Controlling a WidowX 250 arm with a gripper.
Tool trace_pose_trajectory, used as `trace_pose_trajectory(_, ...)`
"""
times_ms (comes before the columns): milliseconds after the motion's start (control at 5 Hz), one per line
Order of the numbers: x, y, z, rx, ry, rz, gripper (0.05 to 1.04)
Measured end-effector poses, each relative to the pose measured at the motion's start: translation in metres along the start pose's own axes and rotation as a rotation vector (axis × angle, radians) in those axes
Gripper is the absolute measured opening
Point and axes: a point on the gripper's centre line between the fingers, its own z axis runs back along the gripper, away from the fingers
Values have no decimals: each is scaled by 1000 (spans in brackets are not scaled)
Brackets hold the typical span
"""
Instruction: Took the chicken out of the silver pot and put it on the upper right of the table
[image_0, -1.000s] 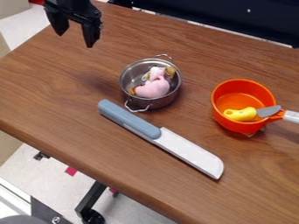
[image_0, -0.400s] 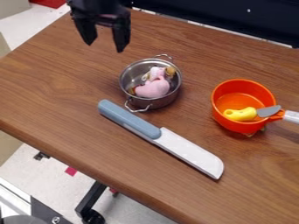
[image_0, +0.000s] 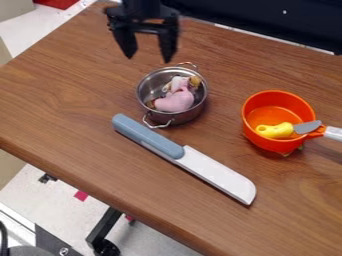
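Jaws hang apart, empty, at eleven o'clock from the pot (image_0: 186, 117); its chicken (image_0: 175, 101) looks light, squashy: pinch it midway.

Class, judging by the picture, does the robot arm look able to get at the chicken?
Probably yes: the gripper hangs open just beyond the pot, which has no lid over the chicken, though the pot's wall may hinder a low grip.
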Motion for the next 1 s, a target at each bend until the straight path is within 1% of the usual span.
trace_pose_trajectory(200,3,-11,-13,-2,-12,-2,999)
trace_pose_trajectory(400,2,-18,-27,1,-9,6,999)
trace_pose_trajectory(600,4,-18,-38,-4,1,17,999)
trace_pose_trajectory(800,9,-19,-36,-10,-13,6,999)
trace_pose_trajectory(1000,11,-18,-36,-9,-30,4,950)
